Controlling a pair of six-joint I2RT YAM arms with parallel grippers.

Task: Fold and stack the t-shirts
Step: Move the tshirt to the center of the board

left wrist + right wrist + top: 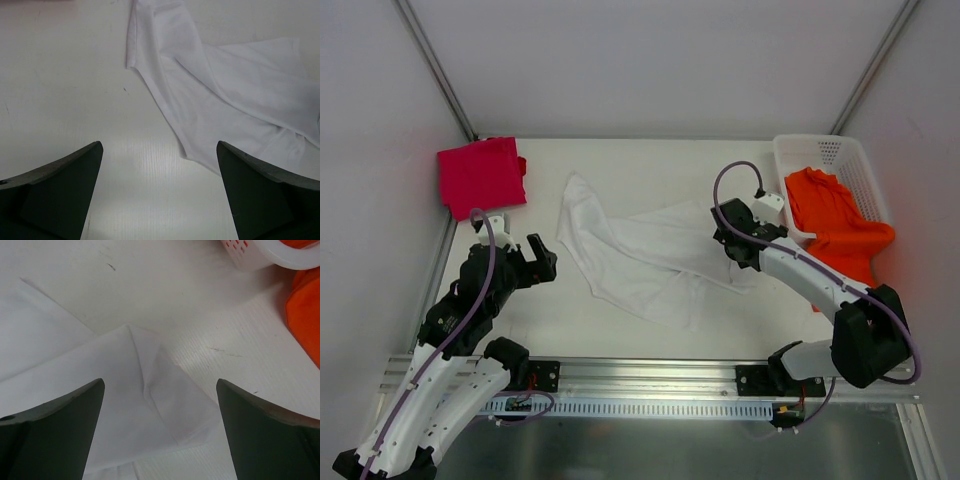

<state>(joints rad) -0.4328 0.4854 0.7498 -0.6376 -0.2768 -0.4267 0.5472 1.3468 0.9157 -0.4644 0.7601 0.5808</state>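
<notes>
- Only the top view shows the magenta-red t-shirt [480, 175] clearly: it lies folded into a rough square at the far left corner of the bench [650, 160], close to the left wall.
- The same view shows the orange t-shirt [835, 220] heaped in the white lattice basket [820, 150] at the far right and spilling over its near rim. The right wrist view catches only an orange edge and one basket corner.
- The white t-shirt [640, 255] lies unfolded and rumpled in the middle of the bench, between the two arms.
- The left wrist view shows the left gripper [159, 150] released, its jaws spread wide over bare bench and holding nothing. The white shirt's hem lies just ahead and to the right.
- The right wrist view shows the right gripper [160, 390] also spread wide and empty, above a pointed corner of the white shirt.
- Bare bench runs along the far wall and between the white shirt and the near rail. Walls close in on both sides, and the basket sits near the right one.
</notes>
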